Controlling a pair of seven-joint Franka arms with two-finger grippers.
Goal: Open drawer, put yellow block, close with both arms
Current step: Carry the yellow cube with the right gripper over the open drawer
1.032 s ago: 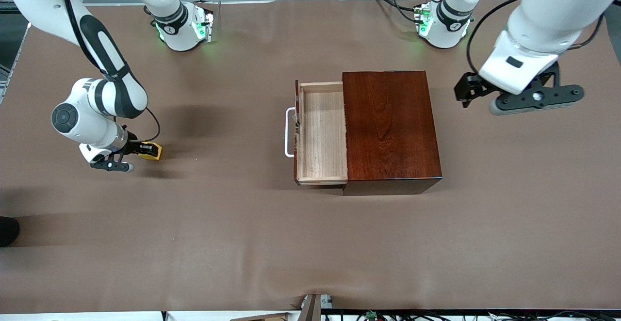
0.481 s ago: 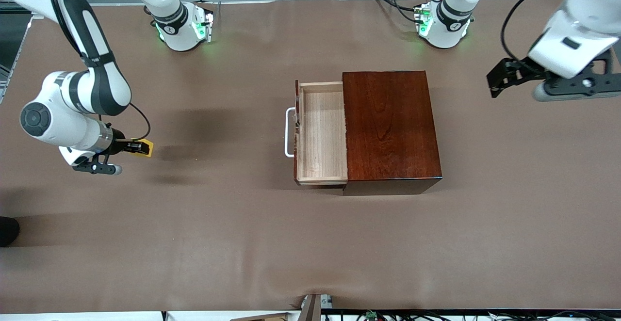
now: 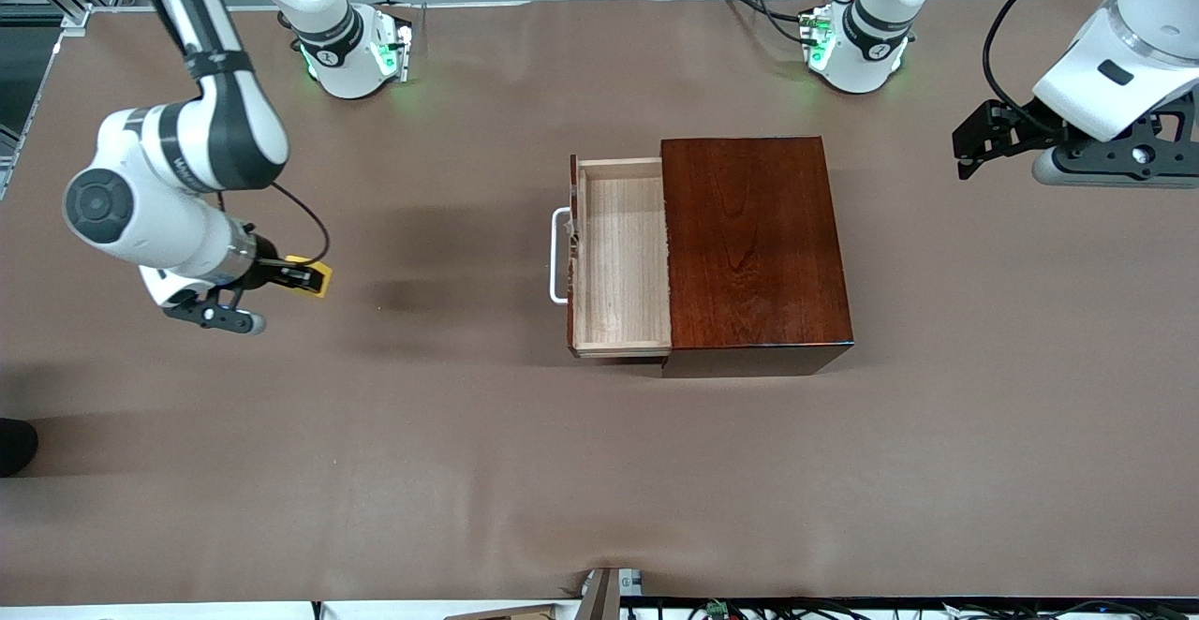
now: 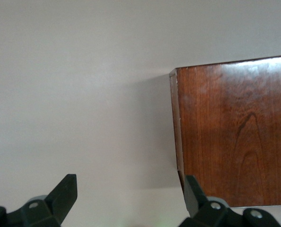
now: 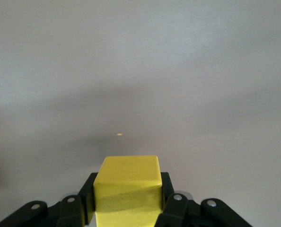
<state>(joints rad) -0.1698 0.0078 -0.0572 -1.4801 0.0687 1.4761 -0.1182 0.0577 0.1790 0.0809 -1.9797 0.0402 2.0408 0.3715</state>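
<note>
While the drawer (image 3: pixel 621 259) stands open, the right gripper (image 3: pixel 302 275) pinches the block (image 3: pixel 317 275) above the table (image 3: pixel 468 461) toward the right arm's end from it; the left gripper (image 3: pixel 974 144) hangs spread toward the left arm's end.

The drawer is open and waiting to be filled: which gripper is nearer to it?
Right. The right gripper, shut on the yellow block, hangs over the table facing the drawer's handle; the left gripper, open, hangs past the wooden box.

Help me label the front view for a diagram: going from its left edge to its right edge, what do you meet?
right gripper holding the yellow block → white handle → open drawer → dark wooden box → left gripper.
</note>
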